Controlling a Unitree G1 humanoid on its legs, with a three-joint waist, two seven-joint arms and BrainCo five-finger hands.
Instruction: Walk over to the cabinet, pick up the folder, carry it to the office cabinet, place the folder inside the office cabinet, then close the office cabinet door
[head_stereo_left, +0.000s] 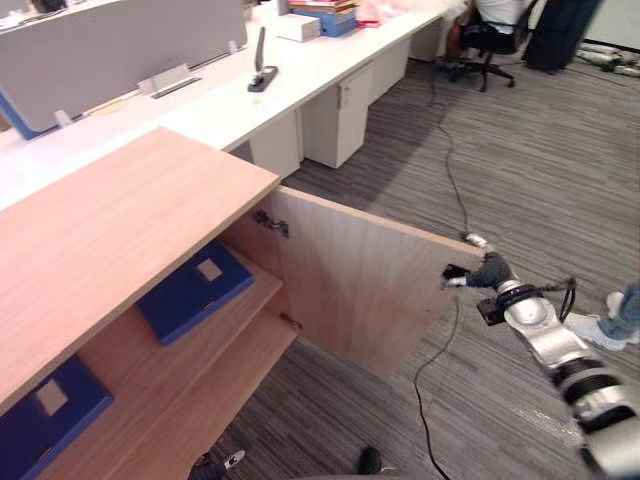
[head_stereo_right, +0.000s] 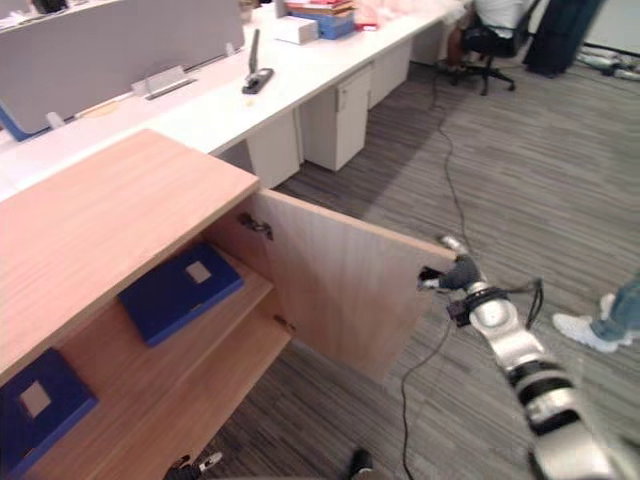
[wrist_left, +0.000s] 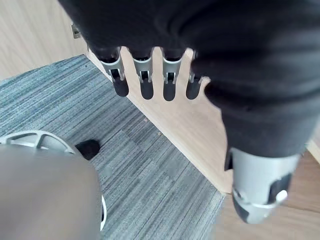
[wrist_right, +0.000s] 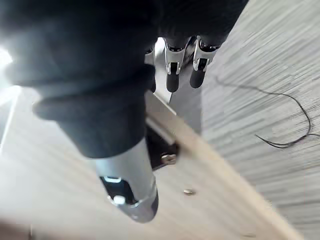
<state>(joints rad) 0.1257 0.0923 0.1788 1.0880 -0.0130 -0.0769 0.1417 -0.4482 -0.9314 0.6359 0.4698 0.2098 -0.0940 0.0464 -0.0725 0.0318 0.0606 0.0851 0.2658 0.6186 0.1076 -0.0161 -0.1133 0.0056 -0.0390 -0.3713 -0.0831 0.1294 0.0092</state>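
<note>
Near blue folder (head_stereo_left: 45, 415) lies on cabinet shelf (head_stereo_left: 120, 358); second blue folder (head_stereo_left: 195, 290) beside it, same shelf. Left hand (wrist_left: 145, 82) low, fingers straight, empty. Door (head_stereo_left: 360, 290) wide open. Right hand (head_stereo_left: 468, 275) at door's free edge, fingers straight, clasping nothing; best push flat and steady.

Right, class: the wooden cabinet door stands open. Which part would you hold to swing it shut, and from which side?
Probably hold the door by its free edge, farthest from the hinges, for leverage. The hinges sit on the face turned toward the shelves, so bring the fingers round to the far, outer face and push it toward the shelves. The right hand is at that edge.
</note>
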